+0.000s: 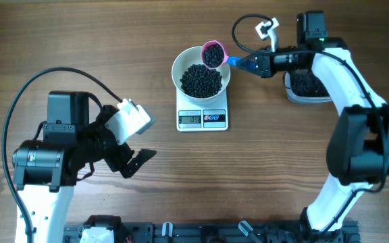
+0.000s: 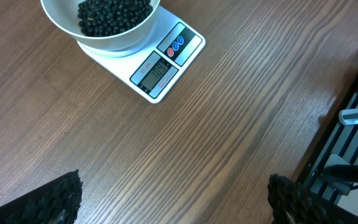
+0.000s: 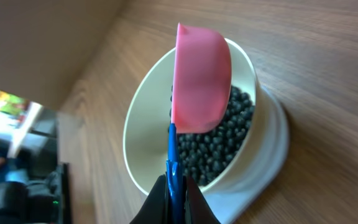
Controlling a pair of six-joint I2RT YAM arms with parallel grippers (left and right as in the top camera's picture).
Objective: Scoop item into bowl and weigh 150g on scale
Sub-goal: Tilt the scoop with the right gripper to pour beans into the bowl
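1 bowl (image 1: 179, 73) of beads (image 1: 200, 81) sits on 1 scale (image 1: 202, 125); right gripper (image 1: 259, 65) clamps 1 scoop (image 3: 201, 74), left gripper (image 1: 147, 138) gapes.

The scale (image 1: 202, 119) digits are small but roughly readable.

One bowl (image 1: 179, 67); one scale (image 1: 202, 119); one pink scoop (image 1: 213, 54); one tub (image 1: 301, 98); many beads (image 1: 200, 80); left gripper (image 2: 166, 208) and right gripper (image 3: 177, 198), making two.

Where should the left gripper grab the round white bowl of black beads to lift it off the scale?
Likely the thin rim of the round white bowl, on its left side, from above, one finger inside and one outside. It looks too wide to span, and the pink scoop held by the right gripper hangs over its upper-right rim.
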